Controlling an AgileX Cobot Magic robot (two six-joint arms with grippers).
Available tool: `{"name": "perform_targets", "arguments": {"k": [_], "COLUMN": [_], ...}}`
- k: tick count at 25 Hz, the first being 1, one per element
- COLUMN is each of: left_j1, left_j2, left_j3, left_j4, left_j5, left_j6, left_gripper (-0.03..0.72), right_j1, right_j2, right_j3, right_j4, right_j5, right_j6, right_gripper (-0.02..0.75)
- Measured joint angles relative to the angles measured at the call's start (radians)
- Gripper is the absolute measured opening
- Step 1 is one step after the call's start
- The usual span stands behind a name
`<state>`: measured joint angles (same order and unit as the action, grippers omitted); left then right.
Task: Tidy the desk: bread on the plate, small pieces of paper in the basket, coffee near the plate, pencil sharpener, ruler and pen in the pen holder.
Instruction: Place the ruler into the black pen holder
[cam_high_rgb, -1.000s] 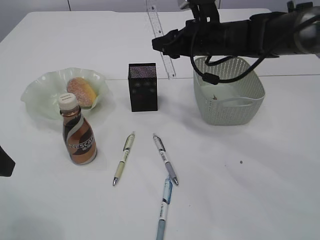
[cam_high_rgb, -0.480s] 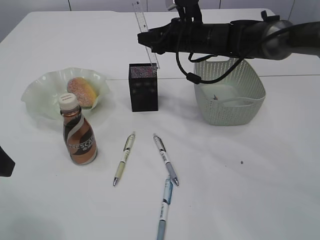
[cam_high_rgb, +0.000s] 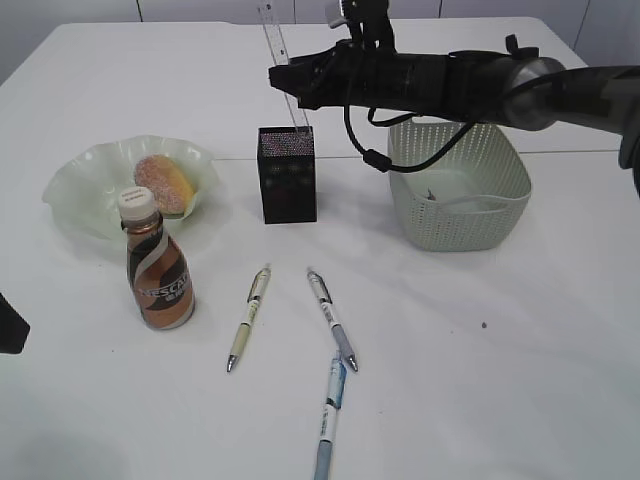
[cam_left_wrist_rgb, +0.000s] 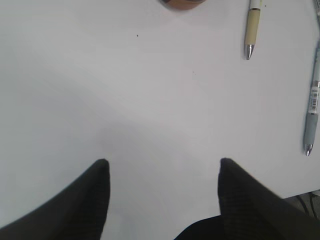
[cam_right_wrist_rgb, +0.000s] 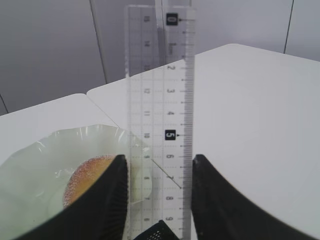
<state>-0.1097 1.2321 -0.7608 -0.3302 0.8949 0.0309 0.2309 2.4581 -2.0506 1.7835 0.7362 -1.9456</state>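
My right gripper (cam_high_rgb: 295, 82) (cam_right_wrist_rgb: 157, 165) is shut on the clear ruler (cam_high_rgb: 283, 55) (cam_right_wrist_rgb: 160, 100). It holds the ruler nearly upright, with the lower end at the mouth of the black mesh pen holder (cam_high_rgb: 287, 180) (cam_right_wrist_rgb: 159, 232). Three pens lie in front of the holder: a cream one (cam_high_rgb: 247, 317) (cam_left_wrist_rgb: 252, 25), a grey one (cam_high_rgb: 331, 318) and a blue one (cam_high_rgb: 327, 415) (cam_left_wrist_rgb: 312, 100). The bread (cam_high_rgb: 163, 183) (cam_right_wrist_rgb: 85, 177) lies on the green plate (cam_high_rgb: 80, 180). The coffee bottle (cam_high_rgb: 158, 265) stands beside the plate. My left gripper (cam_left_wrist_rgb: 162, 162) is open and empty over bare table. No pencil sharpener is in view.
The pale green basket (cam_high_rgb: 460, 225) stands right of the pen holder, under my right arm, with something white inside. The plate's wavy rim (cam_right_wrist_rgb: 30, 175) shows behind the ruler in the right wrist view.
My right gripper has carried the ruler leftward from just right of the pen holder, and the ruler's lower end has come over to the holder's mouth. The rest is unmoved.
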Motion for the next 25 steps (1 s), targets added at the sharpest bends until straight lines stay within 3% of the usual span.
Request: {"name": "perform_targets", "arguments": {"k": [25], "left_j1": [0.0], "left_j2": [0.0], "left_j3": [0.0], "left_j4": [0.01], "left_j5": [0.0], "left_j6": [0.0], "left_gripper": [0.496], "right_j1": [-0.002], "right_j2": [0.07], "right_j3": [-0.039], "right_j4": [-0.002], "right_j5": [0.006], "right_j6": [0.0], "right_gripper": [0.28]}}
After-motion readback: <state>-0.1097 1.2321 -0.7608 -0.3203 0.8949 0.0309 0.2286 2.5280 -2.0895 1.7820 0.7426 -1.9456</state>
